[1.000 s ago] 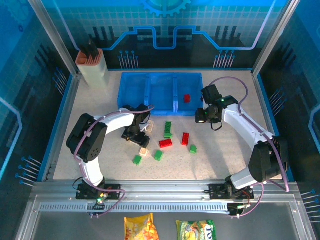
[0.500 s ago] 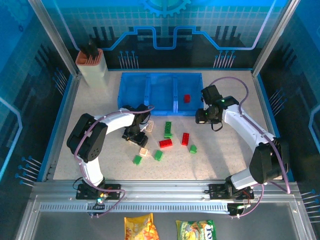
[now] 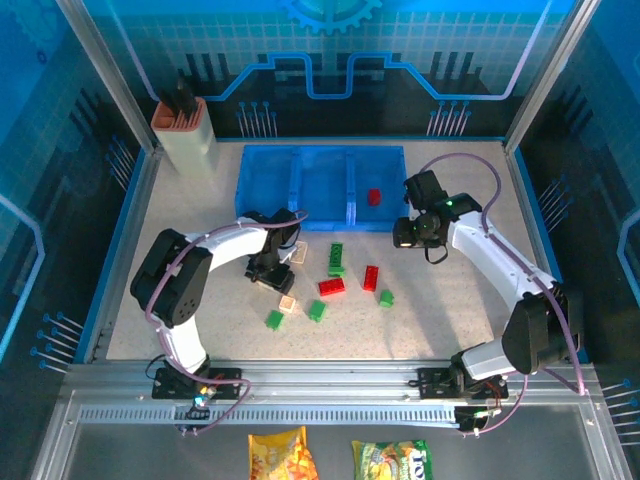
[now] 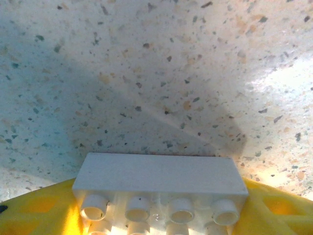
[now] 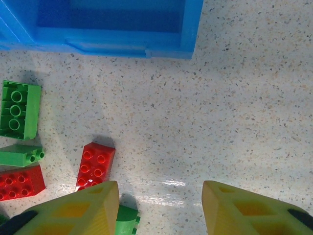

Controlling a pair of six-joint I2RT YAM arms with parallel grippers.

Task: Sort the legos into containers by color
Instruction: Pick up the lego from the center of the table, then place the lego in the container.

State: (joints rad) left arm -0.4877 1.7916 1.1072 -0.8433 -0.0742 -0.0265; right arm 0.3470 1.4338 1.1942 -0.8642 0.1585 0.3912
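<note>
A speckled table (image 3: 450,310) carries the scene. Against the middle of its far edge sits the blue three-compartment tray (image 3: 268,185). Its right compartment holds a lone red brick (image 3: 374,196), while the other two compartments look bare. A beige holder (image 3: 185,140) with an orange rim stands upright in the far left corner.

The left gripper (image 3: 276,272) is low over the middle of the table, at the left side of the loose bricks and near the tray's front wall. Its wrist camera shows a white brick (image 4: 159,178) on the tabletop, studs toward the lens, with a yellow fingertip (image 4: 34,210) close against each end — whether the jaws are already pressing it cannot be told. The right gripper (image 3: 405,236) hangs just off the tray's near right corner. Its jaws stand moderately apart with bare tabletop between them, holding nothing.

The unsorted legos lie scattered mid-table, between the two grippers and well short of the near edge. A long green brick (image 3: 336,258) lies nearest the tray, with a flat red brick (image 3: 331,286) just below it and a second red brick (image 3: 371,278) to its right. Toward the near edge lie three small greens — the right green (image 3: 386,297), the middle green (image 3: 317,310) and the left green (image 3: 274,319) — and a cream brick (image 3: 288,303) sits between the last two.
</note>
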